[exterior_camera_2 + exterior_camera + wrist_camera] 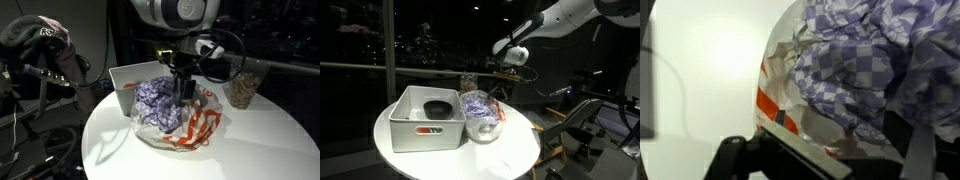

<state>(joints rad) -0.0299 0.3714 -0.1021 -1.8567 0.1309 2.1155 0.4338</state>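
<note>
Clearly, the crumpled purple-and-white checked cloth (155,100) is soft, light and limp. It lies bunched inside a crinkly clear plastic bag with red stripes (198,128) on the round white surface (265,140), just beside a white rectangular plastic bin (415,128). The black gripper (183,88) hangs over its top, jaws spread wide, pinching nothing. A raised fold on top looks the best hold; the thin, slippery bag may lift along.
</note>
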